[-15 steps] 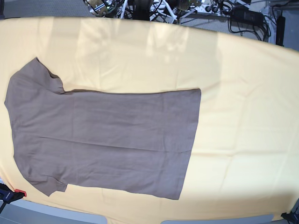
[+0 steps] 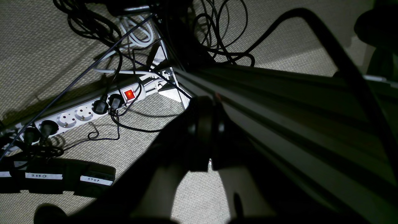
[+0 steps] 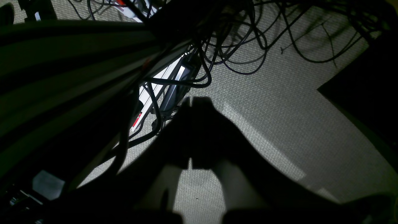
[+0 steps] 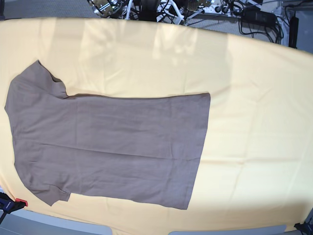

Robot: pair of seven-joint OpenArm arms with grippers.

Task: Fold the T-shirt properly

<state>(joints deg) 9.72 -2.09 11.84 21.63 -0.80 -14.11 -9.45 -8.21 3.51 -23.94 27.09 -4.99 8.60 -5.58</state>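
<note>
fabric this thin looks light and limp, so the t-shirt [image 4: 107, 147] should drape and slide easily over the yellow cloth [image 4: 254, 107] beneath it. it lies flat across the left part of the table in the base view, sleeves toward the left edge, hem toward the middle. best holds are probably the hem corners or the shoulders, pinched at the edge. both arms hang beyond the table's far edge over the carpet; the left gripper [image 2: 209, 133] and right gripper [image 3: 190, 130] seem closed and empty, though both are dark silhouettes.

Left gripper [image 2: 209, 137] black, rounded fingertips, pale inner faces; right gripper [image 3: 191, 137] a similar dark silhouette
</note>
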